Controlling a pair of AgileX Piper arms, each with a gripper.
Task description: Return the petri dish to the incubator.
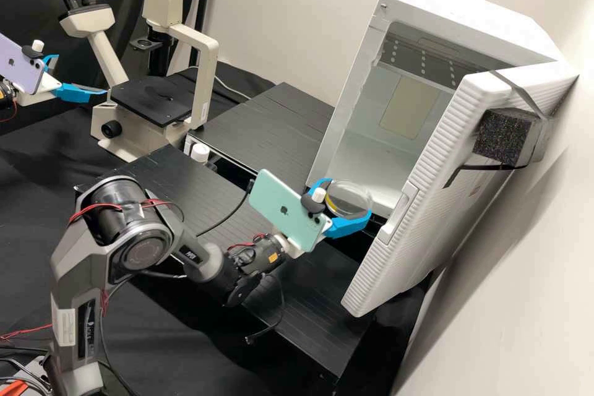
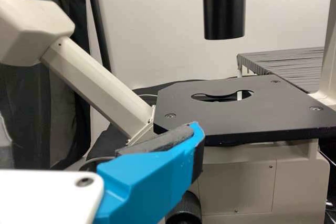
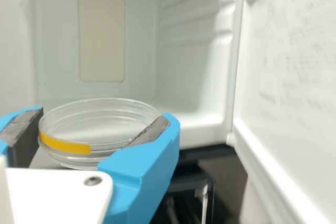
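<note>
Nearest the camera, your white, blue-fingered right gripper (image 3: 105,113) stands parted to the width of the clear, round petri dish (image 3: 100,129), clasping it before the open white box incubator (image 1: 473,9). Go in too low and the sill (image 3: 200,132) could knock it loose. The dish looks nearly level, with a yellow strip (image 3: 64,144). Your matching left gripper (image 1: 81,74) gapes, empty.

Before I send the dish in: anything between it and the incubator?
Nothing visible. The right hand holds the dish in front of the incubator, whose door stands open to one side.
</note>
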